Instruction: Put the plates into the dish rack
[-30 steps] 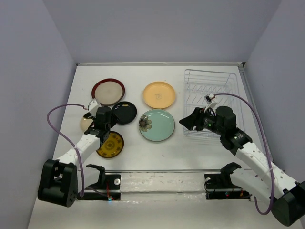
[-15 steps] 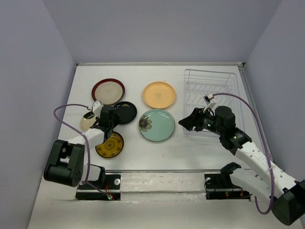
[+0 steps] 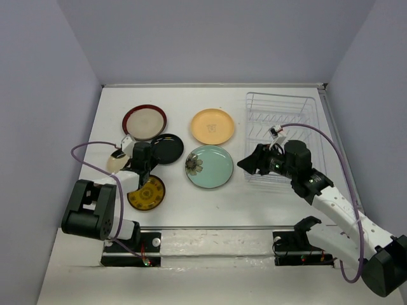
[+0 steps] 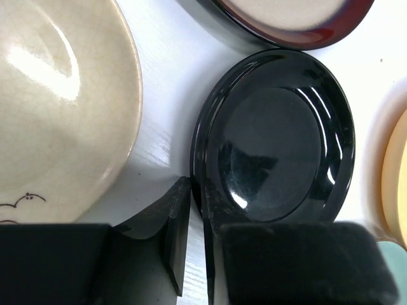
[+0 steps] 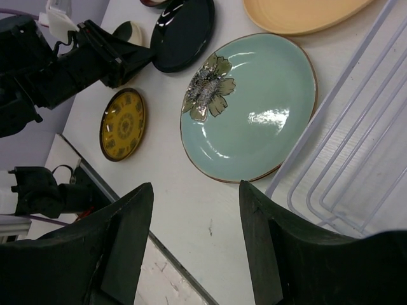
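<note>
At L end effector (image 4: 194,187), narrow-gapped tips touch glossy round blk plate (image 4: 280,152).

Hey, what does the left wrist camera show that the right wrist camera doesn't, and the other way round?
Left wrist only: the broad face of the cream plate, the red-rimmed plate with its beige centre, and a close-up of the left gripper, its tips at the rim of the black plate.
Right wrist only: the amber-yellow plate, the dish rack, the flower on the teal plate, and the open right gripper.
Both: the black plate and the peach plate.
</note>
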